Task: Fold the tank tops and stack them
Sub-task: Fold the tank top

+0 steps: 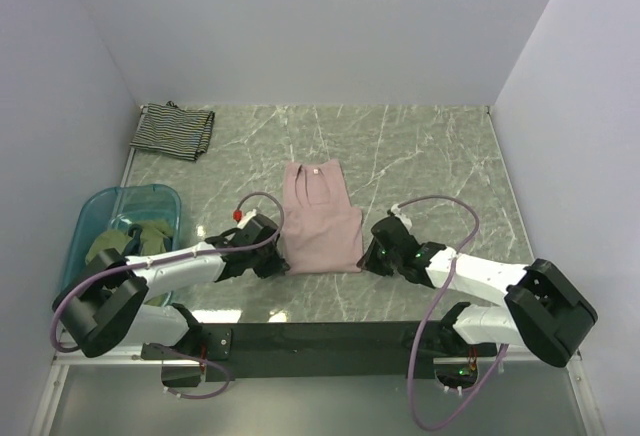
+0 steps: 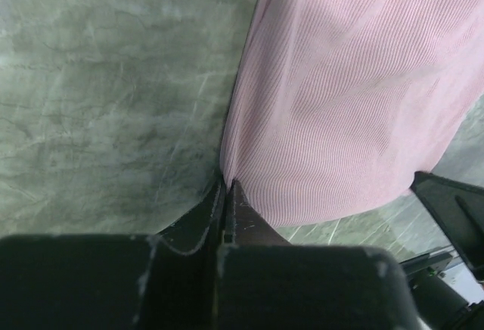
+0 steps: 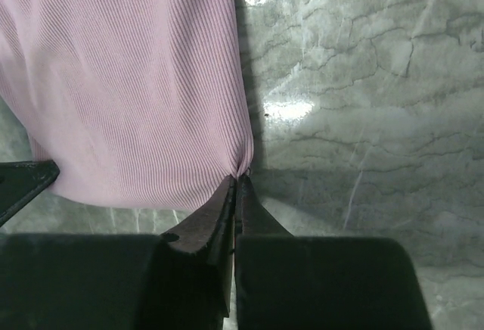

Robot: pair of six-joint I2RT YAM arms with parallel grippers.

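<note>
The pink tank top (image 1: 320, 224) lies flat in the middle of the bench (image 1: 430, 156), its neckline pointing away from the arms and its hem nearest them. The cloth is smooth over most of its body, with fine ribbing that shows in both wrist views (image 2: 355, 95) (image 3: 128, 80).

The left gripper (image 1: 276, 264) is clenched on the hem's left corner. In its wrist view, the jaws (image 2: 227, 188) meet at the very edge of the cloth where the side seam runs down to the hem. The right gripper (image 1: 371, 258) is clenched on the hem's right corner. There the fabric puckers into a small gather right at the closed tips (image 3: 239, 182). Both grippers sit low on the bench, one at each side of the garment, and each shows as a dark shape at the edge of the other's wrist view.

The striped tank top (image 1: 173, 131) lies folded in the far left corner of the bench, well apart from the pink one. The olive-green tank top (image 1: 130, 241) is bunched inside the translucent blue tub (image 1: 100, 201), which stands at the left side of the bench, beside the left arm.
</note>
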